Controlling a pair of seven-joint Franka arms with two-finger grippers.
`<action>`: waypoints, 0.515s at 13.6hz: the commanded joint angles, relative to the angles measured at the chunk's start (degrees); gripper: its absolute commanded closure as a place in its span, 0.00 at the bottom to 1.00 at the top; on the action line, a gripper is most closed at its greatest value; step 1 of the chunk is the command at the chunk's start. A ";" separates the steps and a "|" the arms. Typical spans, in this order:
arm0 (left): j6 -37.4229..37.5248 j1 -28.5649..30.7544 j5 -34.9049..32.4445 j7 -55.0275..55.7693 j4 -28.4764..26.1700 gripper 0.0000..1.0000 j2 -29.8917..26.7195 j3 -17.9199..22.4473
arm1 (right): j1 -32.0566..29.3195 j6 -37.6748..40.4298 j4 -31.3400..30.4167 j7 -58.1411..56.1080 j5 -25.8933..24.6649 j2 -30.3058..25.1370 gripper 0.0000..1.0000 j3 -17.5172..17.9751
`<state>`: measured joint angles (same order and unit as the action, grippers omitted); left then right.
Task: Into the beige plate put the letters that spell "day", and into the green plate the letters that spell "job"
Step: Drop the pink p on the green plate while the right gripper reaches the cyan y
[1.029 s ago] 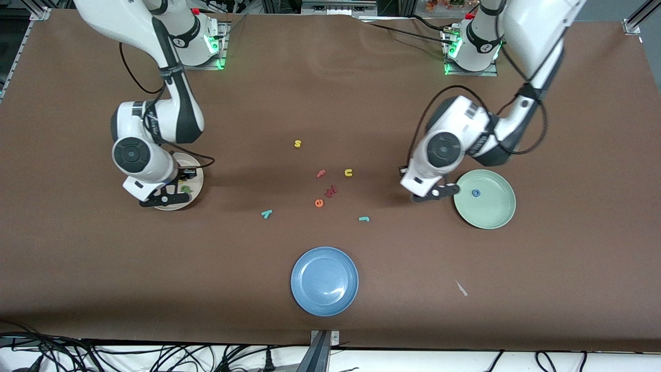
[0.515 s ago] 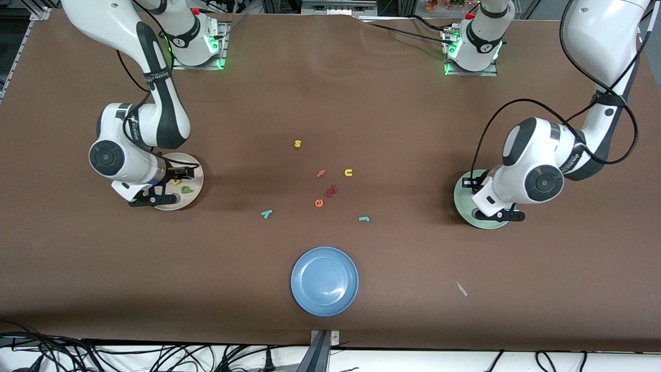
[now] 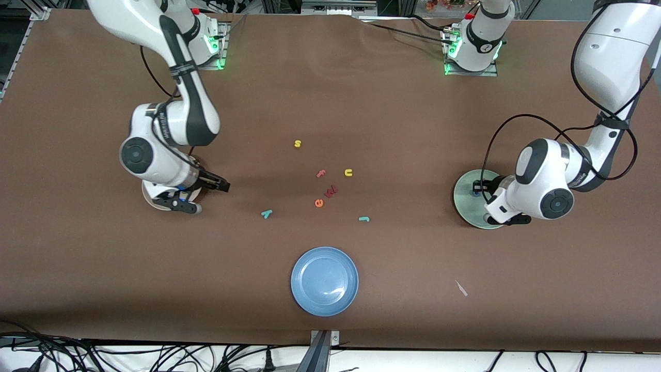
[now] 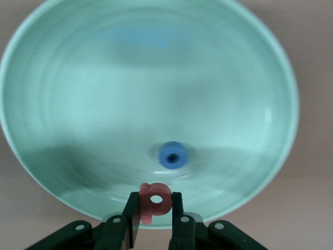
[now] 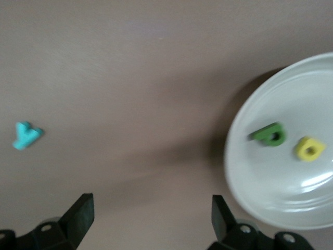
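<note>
L gripper [image 4: 155, 229] hangs over the green plate [image 4: 62, 130], jaws clamped on the pinkish-red "b" [image 4: 154, 200]; blue "o" [image 4: 173, 154] lies in that plate near centre. R gripper [image 5: 151, 219] is over the table at the beige plate [image 5: 250, 177] edge, jaws wide, empty; green "d" [image 5: 269, 135] & yellow "a" [image 5: 309, 149] lie in it. Teal "y" [image 3: 266, 213] sits at 9 o'clock of teal "j" [image 3: 364, 219], both on the table [image 3: 392, 129]. Blue plate [image 3: 325, 280] at 6 o'clock of the loose letters.
</note>
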<state>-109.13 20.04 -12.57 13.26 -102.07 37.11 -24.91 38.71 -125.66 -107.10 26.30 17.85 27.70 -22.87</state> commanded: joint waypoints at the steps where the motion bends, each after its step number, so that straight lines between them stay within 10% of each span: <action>1: 0.06 0.70 -2.90 -0.43 0.64 0.72 1.38 -0.41 | 2.33 0.67 8.90 9.53 1.23 6.13 0.00 -0.42; 2: -0.03 0.96 -2.90 -0.34 0.73 0.03 1.82 -0.41 | 2.34 0.94 10.93 10.25 1.14 7.71 0.00 -0.33; 7: 0.85 0.44 -1.94 -0.16 0.99 0.00 -1.15 -2.68 | 1.55 0.76 12.71 10.79 2.71 8.69 0.00 0.99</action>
<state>-109.14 20.62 -13.62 13.27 -101.34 38.12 -25.71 41.36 -125.72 -96.07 37.04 18.75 35.87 -22.23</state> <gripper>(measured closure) 0.326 0.000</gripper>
